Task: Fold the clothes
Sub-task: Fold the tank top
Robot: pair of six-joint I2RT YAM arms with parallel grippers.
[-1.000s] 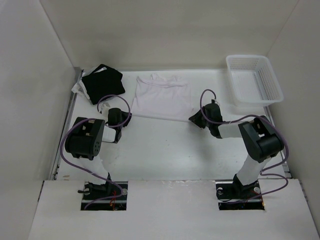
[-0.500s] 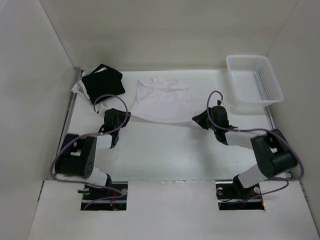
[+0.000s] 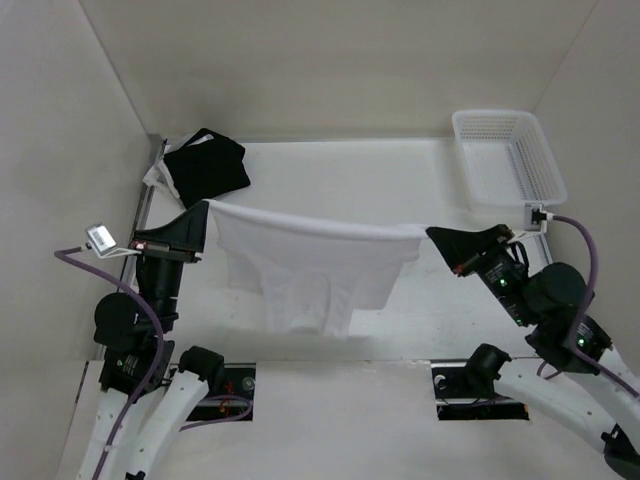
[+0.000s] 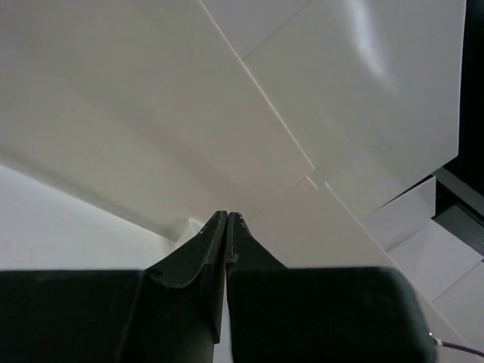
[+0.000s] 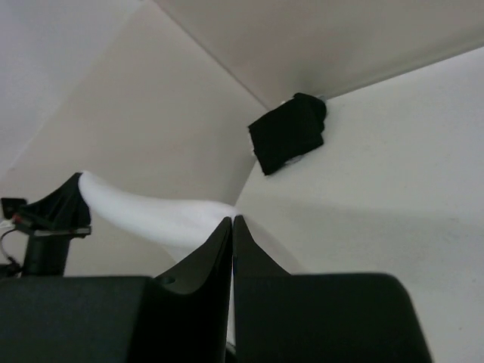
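Two pinch grips carrying clothes (image 3: 310, 265) aloft: left gripper (image 3: 204, 208) clenching one corner of upper edge, right gripper (image 3: 430, 234) clenching other. Fabric hanging stretched between them over table (image 3: 420, 170), lower edge drooping unevenly. Judging best: holding tension level, lowering hanging edge first, avoiding black garment (image 3: 205, 165).

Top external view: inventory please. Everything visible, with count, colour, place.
white garment: 1, white, lifted and stretched between both claws, rest hanging over mid-table
black garment: 1, black with white trim, far left corner of the table
basket: 1, white plastic mesh, far right corner
table: 1, white, white walls around it
left claw: 1, black, shut on the white garment's left end
right claw: 1, black, shut on its right end
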